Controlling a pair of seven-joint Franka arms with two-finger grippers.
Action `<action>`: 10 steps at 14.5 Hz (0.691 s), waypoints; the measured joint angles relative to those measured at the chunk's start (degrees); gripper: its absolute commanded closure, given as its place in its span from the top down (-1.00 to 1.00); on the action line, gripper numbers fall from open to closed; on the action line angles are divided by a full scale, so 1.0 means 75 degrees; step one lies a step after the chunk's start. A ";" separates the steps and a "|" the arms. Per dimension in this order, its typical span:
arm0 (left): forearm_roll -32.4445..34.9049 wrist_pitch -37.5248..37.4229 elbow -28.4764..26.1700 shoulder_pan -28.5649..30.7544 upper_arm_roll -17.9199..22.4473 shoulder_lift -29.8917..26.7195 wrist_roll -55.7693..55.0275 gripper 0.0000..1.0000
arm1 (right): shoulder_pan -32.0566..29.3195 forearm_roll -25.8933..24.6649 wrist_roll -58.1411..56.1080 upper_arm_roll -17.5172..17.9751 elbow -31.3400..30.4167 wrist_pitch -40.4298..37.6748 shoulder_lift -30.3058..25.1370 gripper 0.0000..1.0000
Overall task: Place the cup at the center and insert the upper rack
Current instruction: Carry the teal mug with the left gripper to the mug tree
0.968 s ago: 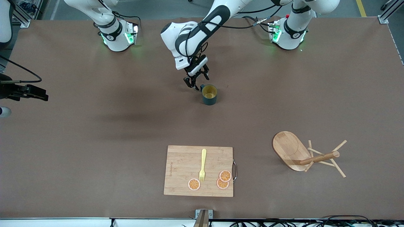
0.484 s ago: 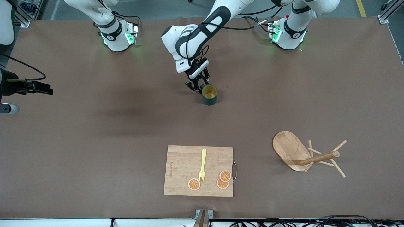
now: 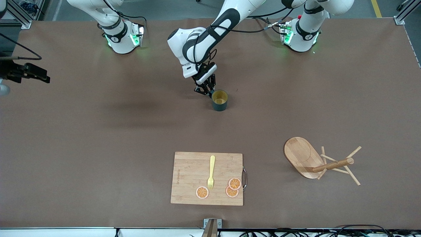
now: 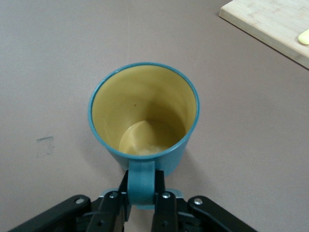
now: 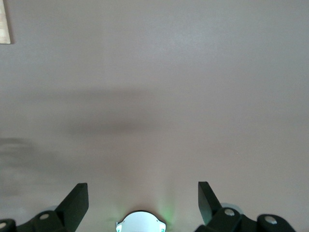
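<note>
Cup stands upright just above the middle of the front view, well apart from the bamboo cutting board at the lower centre and from the upper rack, which stands upright on its base at the lower right with its pegs splayed above the table. The left gripper has its fingers pinched on the cup's handle, as the left wrist view shows from close up. The cup looks rigid, small and light, probably glazed and smooth, so a pinch on the handle could let it swing; a firm, level lift seems wise. Against the frames a second back, the left gripper has gone from spread beside the handle to clamped on it, and the cup has shifted slightly. The right gripper waits with jaws wide and nothing between them, at the far upper left edge of the front view, and has risen higher in the frame since.
</note>
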 measured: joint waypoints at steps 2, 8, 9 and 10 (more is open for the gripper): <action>0.0000 -0.0008 0.0229 0.0063 0.0045 -0.0024 0.0133 -0.99 | 0.0000 0.0000 0.0000 0.0004 -0.0137 0.0024 -0.0259 1.00; -0.1067 -0.0058 0.0669 0.1449 0.0102 -0.1300 0.1803 -0.99 | -0.0001 0.0000 0.0000 0.0028 -0.0172 0.0211 -0.0625 1.00; -0.1448 -0.0070 0.0681 0.1801 0.0107 -0.1656 0.2317 -0.99 | -0.0001 0.0000 0.0000 0.0031 -0.0172 0.0244 -0.0670 1.00; -0.1843 -0.0079 0.0686 0.2159 0.0109 -0.2001 0.2843 -0.99 | -0.0001 0.0001 0.0000 0.0032 -0.0172 0.0259 -0.0710 1.00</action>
